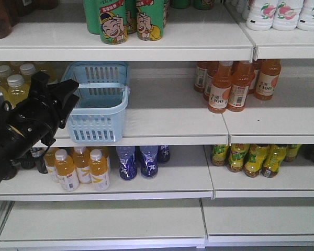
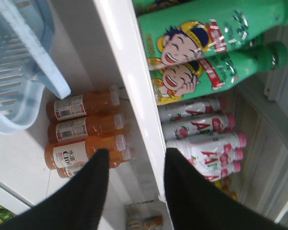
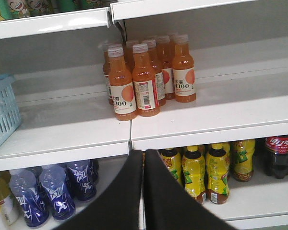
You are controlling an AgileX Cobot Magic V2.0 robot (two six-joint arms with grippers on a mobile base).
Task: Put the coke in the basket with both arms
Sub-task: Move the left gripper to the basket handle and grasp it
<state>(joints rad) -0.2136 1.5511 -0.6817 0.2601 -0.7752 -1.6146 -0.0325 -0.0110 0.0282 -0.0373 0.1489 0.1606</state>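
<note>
Coke (image 3: 279,155) ungrasped on lower shelf (image 3: 269,194); left end effector (image 2: 137,160) released by basket (image 1: 98,104), likely to brace it; right end effector (image 3: 143,155) clenched empty.

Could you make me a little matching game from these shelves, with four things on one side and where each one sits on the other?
Things:
1 basket
2 green cartoon bottles
3 orange juice bottles
4 dark blue bottles

Places:
a lower shelf, under the basket
b middle shelf, right side
c top shelf
d middle shelf, left side

Pairs: 1-d, 2-c, 3-b, 4-a
</note>
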